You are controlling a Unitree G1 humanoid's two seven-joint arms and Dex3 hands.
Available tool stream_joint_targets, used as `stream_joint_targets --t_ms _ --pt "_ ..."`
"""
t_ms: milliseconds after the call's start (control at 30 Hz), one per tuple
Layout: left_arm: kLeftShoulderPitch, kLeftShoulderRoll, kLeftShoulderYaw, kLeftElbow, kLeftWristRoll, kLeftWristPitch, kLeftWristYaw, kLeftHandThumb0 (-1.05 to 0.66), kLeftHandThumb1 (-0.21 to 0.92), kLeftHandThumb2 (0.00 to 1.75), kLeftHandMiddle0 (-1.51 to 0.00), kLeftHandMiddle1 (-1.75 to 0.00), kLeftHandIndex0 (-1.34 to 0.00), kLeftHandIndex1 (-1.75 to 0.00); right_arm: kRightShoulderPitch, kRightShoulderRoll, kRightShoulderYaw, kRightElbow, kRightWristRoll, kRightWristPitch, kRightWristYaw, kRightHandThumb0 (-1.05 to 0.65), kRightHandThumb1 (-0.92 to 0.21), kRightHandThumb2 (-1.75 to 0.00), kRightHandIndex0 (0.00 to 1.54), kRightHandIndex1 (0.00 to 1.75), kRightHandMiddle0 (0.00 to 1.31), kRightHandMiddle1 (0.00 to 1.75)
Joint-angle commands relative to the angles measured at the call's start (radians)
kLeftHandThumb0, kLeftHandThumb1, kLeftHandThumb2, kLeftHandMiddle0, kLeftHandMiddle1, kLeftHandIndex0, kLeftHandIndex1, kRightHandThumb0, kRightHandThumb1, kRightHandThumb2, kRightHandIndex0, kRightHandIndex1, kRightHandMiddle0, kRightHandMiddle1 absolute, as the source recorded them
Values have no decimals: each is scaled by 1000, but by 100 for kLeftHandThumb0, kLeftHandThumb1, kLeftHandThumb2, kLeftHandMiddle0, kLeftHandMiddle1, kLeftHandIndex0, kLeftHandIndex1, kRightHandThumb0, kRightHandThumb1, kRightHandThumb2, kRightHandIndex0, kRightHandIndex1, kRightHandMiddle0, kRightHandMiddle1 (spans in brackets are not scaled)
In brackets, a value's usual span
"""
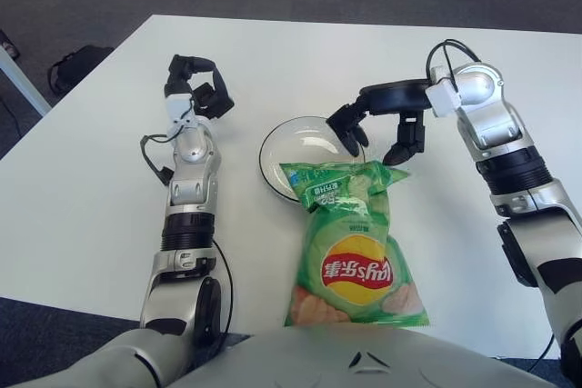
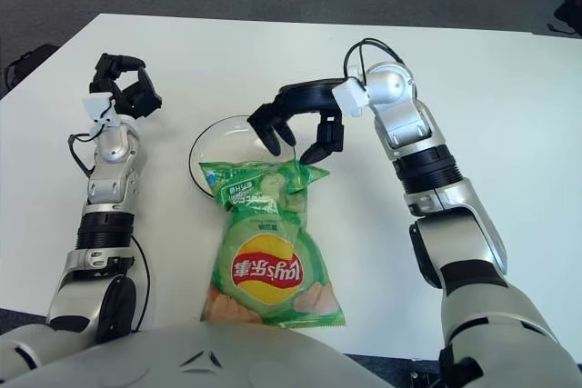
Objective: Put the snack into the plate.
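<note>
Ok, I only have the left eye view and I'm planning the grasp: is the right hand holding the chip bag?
Observer: No. In the right eye view the right hand is closing above the chip bag, fingertips apparently just clear of it.
Operator: Where's the bag against the plate?
Observer: Its top edge overlaps the plate at the near rim; the rest lies on the table.
Operator: Left hand?
Observer: The left hand shows curled, left of the plate, holding nothing.

left hand [image 1: 195,88]: fingers curled, empty | right hand [image 1: 382,124]: closing, empty
</note>
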Motion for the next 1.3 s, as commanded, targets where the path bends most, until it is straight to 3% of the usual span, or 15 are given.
stream_joint_targets --t_ms 0,300,433,500,633,833,900,1000,1067,1267 --pt "-3 2 9 9 7 -13 13 -44 44 117 -117 -175 -52 -175 -18 -40 -35 -19 5 52 -15 -1 -19 -138 65 164 65 161" --pt "2 2 16 5 5 -22 17 -44 43 117 -117 -175 -52 -175 -66 -134 -89 49 -78 27 -90 -1 -14 -143 69 163 69 160" --pt "4 2 19 3 1 -21 12 -44 43 117 -116 -175 -52 -175 -53 -167 -81 -7 -104 108 -93 -1 -13 -143 70 163 70 160" --pt "6 2 18 3 -3 -25 6 -44 43 117 -116 -175 -52 -175 -24 -154 -86 -33 -153 102 -178 -1 -13 -144 70 163 70 160" --pt "7 4 18 4 -7 -33 -2 -44 43 117 -115 -175 -52 -175 -24 -165 -90 -135 -161 215 -193 -1 -12 -145 70 163 70 161" --pt "9 7 14 -5 -8 -29 -17 -45 42 118 -115 -175 -53 -175 14 -142 -95 -158 -166 222 -263 -1 -9 -152 70 168 70 165" --pt "10 9 14 -6 -11 -28 -25 -45 41 119 -115 -175 -54 -175 24 -130 -98 -158 -166 201 -296 -1 7 -165 85 172 85 149" --pt "10 12 13 -6 -11 -33 -35 -45 41 120 -115 -175 -54 -175 -2 -99 -80 -85 -186 138 -345 -1 14 -172 92 174 92 142" --pt "11 17 9 -4 -11 -44 -51 -45 41 120 -115 -175 -54 -175 -44 -76 -61 20 -204 89 -367 -1 5 -166 82 173 82 156" --pt "17 43 -3 4 -14 -89 -117 -45 42 118 -115 -175 -53 -175 -46 -74 -66 32 -181 84 -349 -1 -6 -155 72 169 72 165"
